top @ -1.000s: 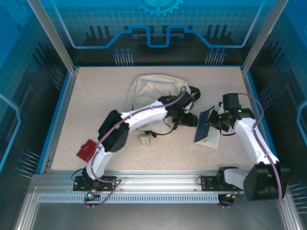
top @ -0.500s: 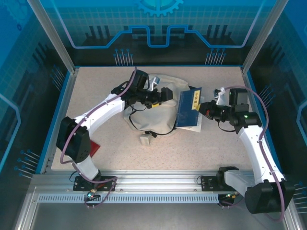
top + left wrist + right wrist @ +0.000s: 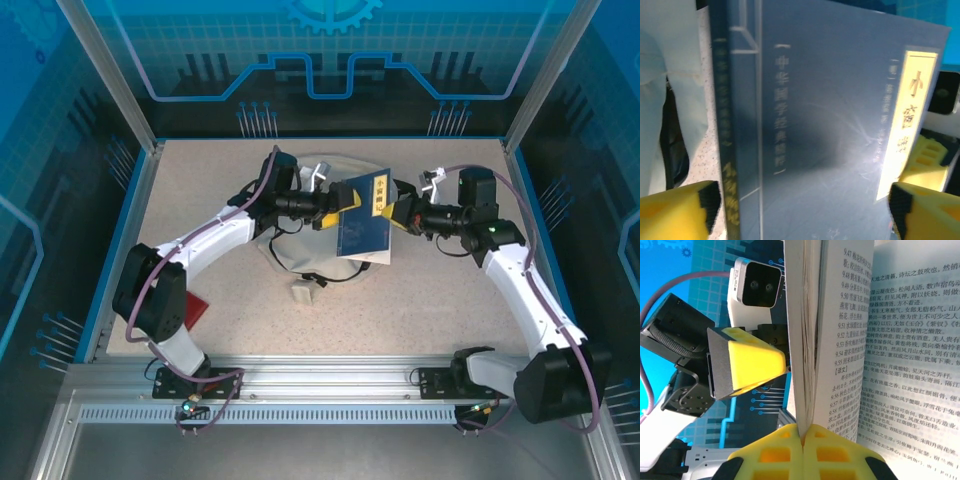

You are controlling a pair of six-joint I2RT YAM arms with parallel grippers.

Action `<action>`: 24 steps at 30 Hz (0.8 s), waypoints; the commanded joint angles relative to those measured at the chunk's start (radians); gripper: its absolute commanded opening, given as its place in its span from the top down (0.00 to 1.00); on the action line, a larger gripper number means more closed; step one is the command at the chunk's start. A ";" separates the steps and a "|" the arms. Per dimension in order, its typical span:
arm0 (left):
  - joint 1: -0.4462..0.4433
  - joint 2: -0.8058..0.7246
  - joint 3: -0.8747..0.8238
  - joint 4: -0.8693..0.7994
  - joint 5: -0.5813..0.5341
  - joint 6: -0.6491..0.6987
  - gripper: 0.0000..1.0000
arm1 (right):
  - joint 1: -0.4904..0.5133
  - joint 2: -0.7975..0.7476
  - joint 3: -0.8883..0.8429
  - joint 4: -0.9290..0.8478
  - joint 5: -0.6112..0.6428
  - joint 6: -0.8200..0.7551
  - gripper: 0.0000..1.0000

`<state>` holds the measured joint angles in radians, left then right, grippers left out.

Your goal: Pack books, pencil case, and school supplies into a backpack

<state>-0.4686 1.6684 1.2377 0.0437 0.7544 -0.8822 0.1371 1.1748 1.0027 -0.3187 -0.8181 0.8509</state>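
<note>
Pinching the navy book (image 3: 366, 218), the right hand (image 3: 398, 215) faces the wide-open left hand (image 3: 338, 208).

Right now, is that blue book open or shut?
Partly open: the right gripper pinches the blue book by some pages, and a printed page splays aside.

We look down on the bench (image 3: 450, 300) from a fixed top camera above and behind the arm bases, far enough back to take in both arms. Our left wrist view sits very near the navy book (image 3: 830, 125), facing its cover between the left hand's (image 3: 802, 210) fingers. Our right wrist view looks along the right hand (image 3: 802, 437) at that book's page edges, with the white camera (image 3: 754, 287) on the left arm facing back. All three views share the book.
</note>
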 commanded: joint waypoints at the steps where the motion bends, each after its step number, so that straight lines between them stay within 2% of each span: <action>1: 0.018 -0.041 -0.040 0.184 0.085 -0.081 0.24 | 0.012 0.012 0.021 0.082 -0.062 0.041 1.00; 3: 0.023 -0.044 -0.053 0.231 0.093 -0.107 0.37 | 0.012 0.022 0.030 0.053 -0.050 0.023 1.00; 8: 0.033 -0.056 -0.055 0.208 0.073 -0.097 0.68 | 0.007 0.037 0.040 -0.024 -0.007 -0.026 0.98; 11: 0.041 -0.065 -0.063 0.202 0.043 -0.106 0.88 | 0.007 0.028 0.040 -0.087 0.068 -0.063 0.69; 13: 0.052 -0.077 -0.064 0.184 0.006 -0.112 0.93 | 0.007 0.015 0.036 -0.134 0.147 -0.065 0.46; 15: 0.071 -0.091 -0.070 0.178 -0.037 -0.132 0.95 | 0.006 0.001 0.008 -0.105 0.178 -0.016 0.24; 17: 0.091 -0.108 -0.084 0.190 -0.091 -0.164 0.95 | 0.017 -0.011 -0.050 0.014 0.170 0.077 0.12; 20: 0.108 -0.127 -0.099 0.213 -0.171 -0.231 0.95 | 0.076 -0.020 -0.162 0.279 0.170 0.240 0.02; 24: 0.108 -0.152 -0.129 0.265 -0.274 -0.324 0.95 | 0.180 0.014 -0.243 0.574 0.234 0.455 0.00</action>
<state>-0.3595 1.5650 1.1294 0.2321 0.5751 -1.1091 0.2611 1.1740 0.7940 -0.0345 -0.6315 1.1076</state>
